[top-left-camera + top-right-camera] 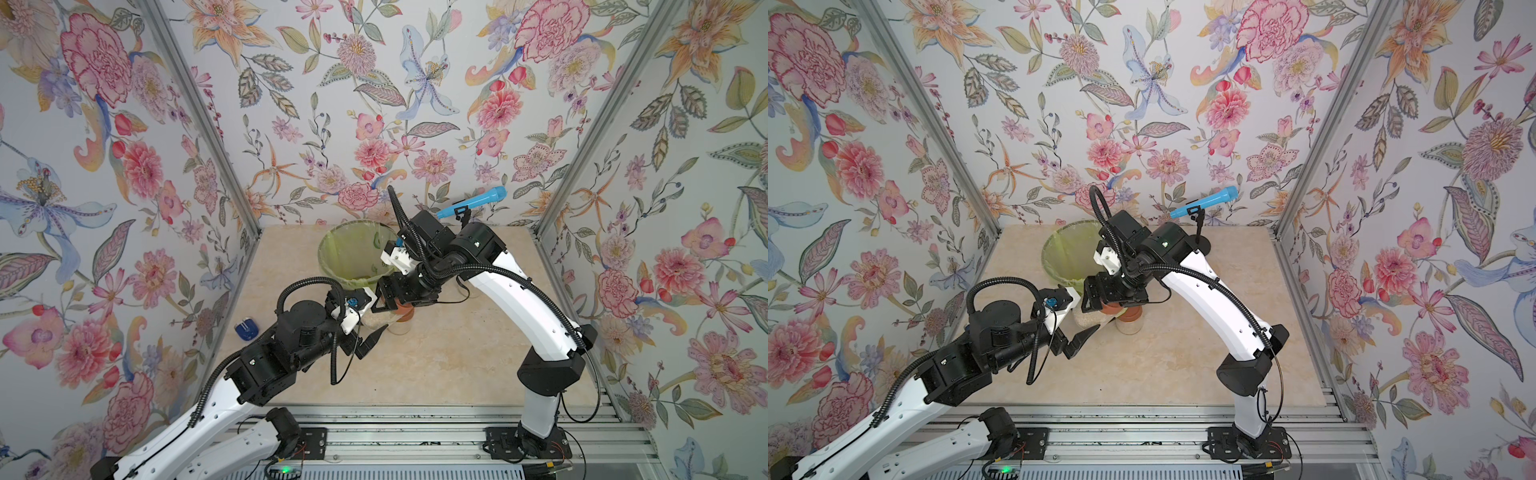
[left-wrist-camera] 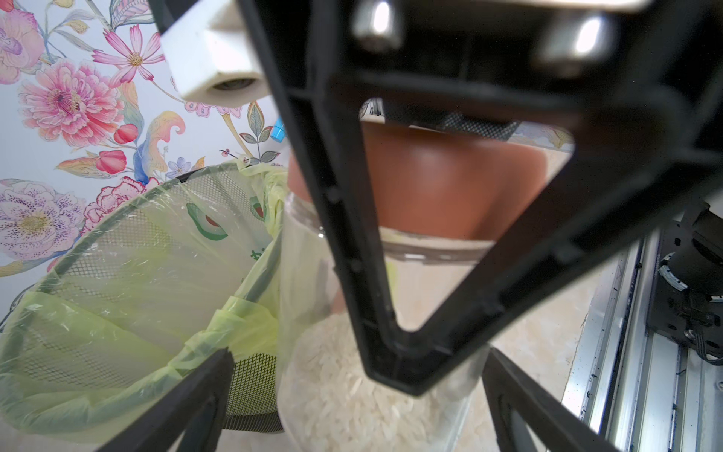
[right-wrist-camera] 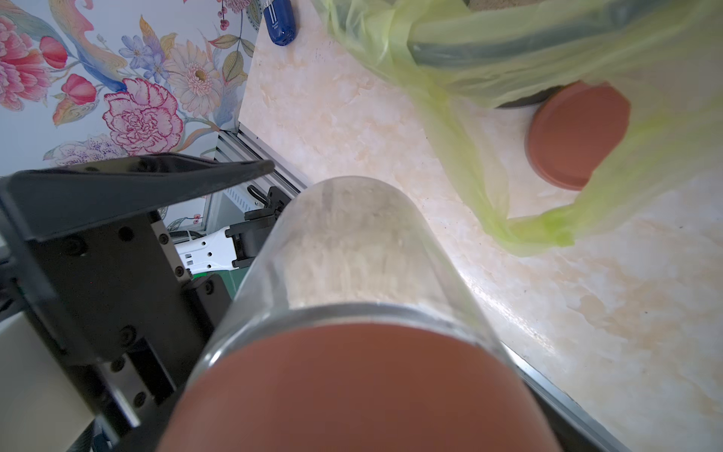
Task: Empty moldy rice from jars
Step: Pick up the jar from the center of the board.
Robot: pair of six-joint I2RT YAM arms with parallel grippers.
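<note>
Bench point(image 1: 457, 357) carries a bag-lined bin point(image 1: 332, 257). First jar point(image 2: 301, 274) is held up tilted just beside it, second jar point(image 1: 1128, 327) alongside, both lidded. Left pincer point(image 2: 358, 354) is spread around the first jar's body; right pincer point(image 1: 1102, 305) pinches it below the lid point(image 2: 450, 184). Rice point(image 2: 352, 403) sits inside. Judgement: opening stage; both visible jars left to empty.

A clear jar point(image 1: 1088, 319), reddish-brown lid point(image 3: 371, 391) on, holds pale moldy rice point(image 2: 344, 391) and tilts lid-rightward at mid-surface point(image 1: 1183, 365). A second lidded jar point(image 1: 1128, 326) stands just right of it.
</note>
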